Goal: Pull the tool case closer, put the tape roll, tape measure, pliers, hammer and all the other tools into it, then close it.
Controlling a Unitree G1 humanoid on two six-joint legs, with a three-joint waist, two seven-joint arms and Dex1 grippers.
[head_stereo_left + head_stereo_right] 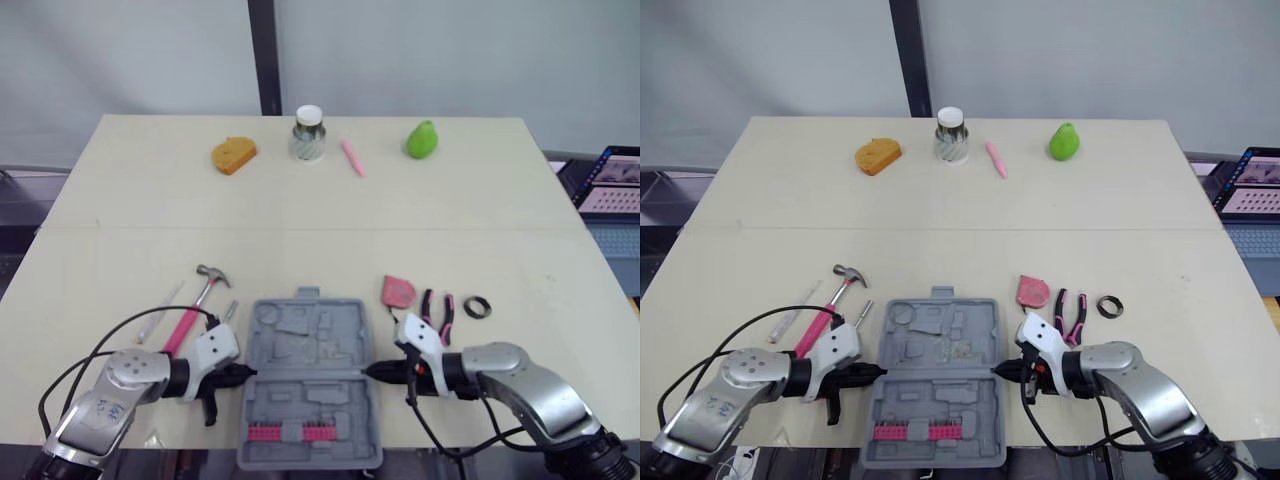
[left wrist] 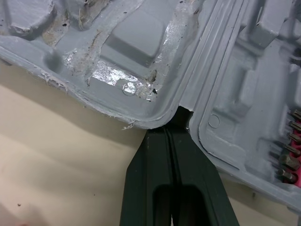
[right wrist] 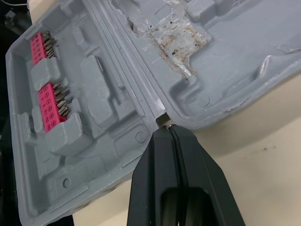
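The grey tool case (image 1: pixel 308 380) lies open at the table's front edge, with pink bit holders (image 1: pixel 290 433) in its near half. My left gripper (image 1: pixel 243 373) is shut, its tip against the hinge notch on the case's left side (image 2: pixel 175 123). My right gripper (image 1: pixel 372 372) is shut too, its tip at the hinge notch on the right side (image 3: pixel 167 129). A pink-handled hammer (image 1: pixel 195 305) and a thin white tool (image 1: pixel 160 312) lie left of the case. On the right lie a pink tape measure (image 1: pixel 398 292), pink-and-black pliers (image 1: pixel 437 315) and a black tape roll (image 1: pixel 477 307).
Along the far edge stand an orange sponge-like block (image 1: pixel 233 155), a small jar (image 1: pixel 308 135), a pink pen (image 1: pixel 352 157) and a green pear (image 1: pixel 422 139). A laptop (image 1: pixel 610 185) sits beyond the table's right side. A small metal bit (image 1: pixel 229 311) lies near the hammer.
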